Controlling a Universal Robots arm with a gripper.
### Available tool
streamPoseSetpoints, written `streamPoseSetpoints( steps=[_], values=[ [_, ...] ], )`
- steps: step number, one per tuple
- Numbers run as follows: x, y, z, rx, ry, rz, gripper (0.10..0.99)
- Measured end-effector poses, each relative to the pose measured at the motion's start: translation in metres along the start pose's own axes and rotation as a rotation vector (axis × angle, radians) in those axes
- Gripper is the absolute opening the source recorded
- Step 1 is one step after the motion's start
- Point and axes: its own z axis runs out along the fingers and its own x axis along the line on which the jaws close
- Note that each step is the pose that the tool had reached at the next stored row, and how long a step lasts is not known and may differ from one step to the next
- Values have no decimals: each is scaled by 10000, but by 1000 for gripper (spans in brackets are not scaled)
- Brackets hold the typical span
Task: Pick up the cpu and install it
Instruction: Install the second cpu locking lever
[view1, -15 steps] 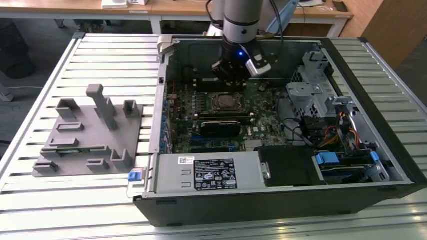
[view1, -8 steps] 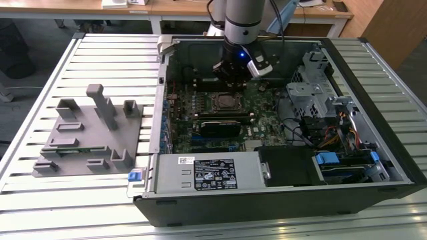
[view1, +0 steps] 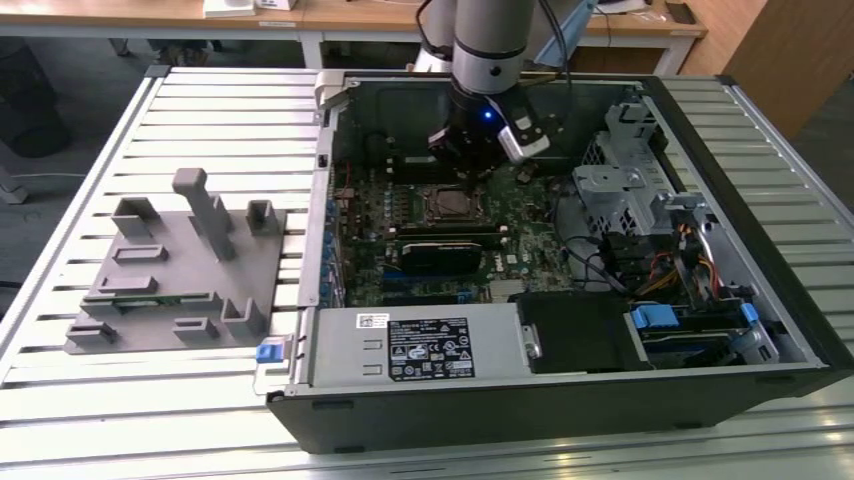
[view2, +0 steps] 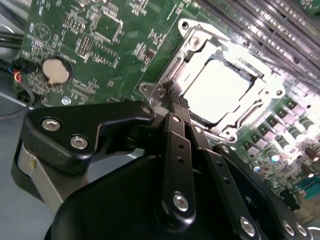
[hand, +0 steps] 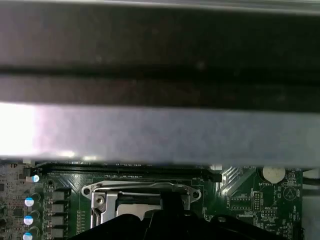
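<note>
Jaws: my gripper (view2: 176, 97) has its fingers (view2: 180, 145) drawn together, nothing clamped between them; tips hang just over one corner of the socket frame.
Position: I hover inside the open case (view1: 747, 330), above the board (view1: 534, 250), my gripper (view1: 470, 150) near the case's far wall in the exterior view.
Cpu: the cpu (view2: 216, 91) lies flat in the socket frame (view2: 272, 95), bright metal top up, seemingly level; I do not touch it. In the exterior view the cpu (view1: 445, 205) sits mid-board, just below my wrist.
Frame: the socket frame (hand: 142, 192) looks open around the chip; whether its latch is shut I cannot tell.
Fixture: the grey fixture (view1: 174, 275) stands on the slatted table (view1: 107, 130) outside the case, well apart from me.
Neighbours: coin cell (view2: 55, 70) beside the socket; memory slots (view2: 280, 25) on the far side.
Risk, seating: if the chip rests skewed, pressure from above may bend contacts beneath.
Risk, contact: my tips are close to the frame corner; a sideways drift may nudge the chip or scrape the board.
Risk, clearance: the case wall is near; a careless lift may strike it.
Progress: placing looks done, in my judgement.
</note>
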Motion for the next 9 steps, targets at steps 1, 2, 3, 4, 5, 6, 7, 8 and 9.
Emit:
streamPoseSetpoints(
  steps=[1,2,3,4,5,6,7,8,9],
  values=[
    [-1,-13,0,0,0,0,106],
    [-3,-26,0,0,0,0,106],
    [-3,-39,0,0,0,0,106],
    [-3,-48,0,0,0,0,106],
    [-3,-58,0,1,0,0,106],
    [-3,-64,0,0,0,0,106],
    [-3,-66,0,-2,-1,1,106],
    [-3,-66,-2,0,0,1,106],
    [-3,-66,-8,2,1,2,106]
  ],
)
